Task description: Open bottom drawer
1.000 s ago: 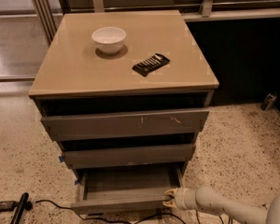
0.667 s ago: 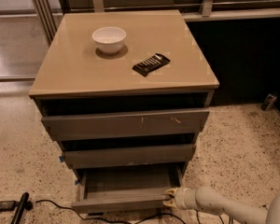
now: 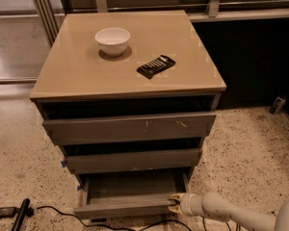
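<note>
The bottom drawer (image 3: 125, 208) is the lowest, narrowest grey front of the cabinet. It stands pulled out, and its shallow grey tray (image 3: 132, 184) shows empty. My gripper (image 3: 174, 203) reaches in from the lower right on a white arm and sits at the right end of that drawer's front edge, with its pale fingertips against the front panel. Above it are the middle drawer (image 3: 132, 160) and the top drawer (image 3: 130, 127), which has pale scratch marks.
A white bowl (image 3: 112, 40) and a black packet (image 3: 155, 66) lie on the tan cabinet top (image 3: 77, 76). A black cable and a dark tool (image 3: 20, 214) lie on the speckled floor at lower left. A glass partition stands behind at left.
</note>
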Robot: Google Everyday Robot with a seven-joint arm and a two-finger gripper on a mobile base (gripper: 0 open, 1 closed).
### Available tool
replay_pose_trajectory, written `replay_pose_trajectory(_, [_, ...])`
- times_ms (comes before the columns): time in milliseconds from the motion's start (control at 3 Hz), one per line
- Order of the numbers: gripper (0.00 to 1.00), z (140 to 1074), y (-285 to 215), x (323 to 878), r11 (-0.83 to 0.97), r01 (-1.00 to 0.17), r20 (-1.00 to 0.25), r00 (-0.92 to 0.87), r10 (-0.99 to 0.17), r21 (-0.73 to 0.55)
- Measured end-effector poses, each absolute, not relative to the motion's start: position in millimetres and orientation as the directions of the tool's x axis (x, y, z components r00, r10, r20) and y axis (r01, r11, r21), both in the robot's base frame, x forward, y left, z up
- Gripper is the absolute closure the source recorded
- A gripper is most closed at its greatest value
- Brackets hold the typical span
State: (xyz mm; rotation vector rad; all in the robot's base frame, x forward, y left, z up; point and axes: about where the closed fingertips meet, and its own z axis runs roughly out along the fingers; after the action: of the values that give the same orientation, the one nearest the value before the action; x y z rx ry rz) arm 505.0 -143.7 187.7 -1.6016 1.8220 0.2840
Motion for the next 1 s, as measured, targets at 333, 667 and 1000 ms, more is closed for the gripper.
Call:
replay_pose_trajectory(333, [0.20, 187.7, -143.7, 504.9, 0.217, -0.938, -0.615, -0.006, -0.789, -0.269])
replay_pose_trajectory(667, [0.51, 186.7, -144.9, 502.9, 0.219, -0.939, -0.617, -0.008, -0.787, -0.266])
replay_pose_trajectory(1000, [0.74, 179.3, -154.3, 486.9, 0.232, -0.941, -0.631, -0.026, -0.775, -0.247])
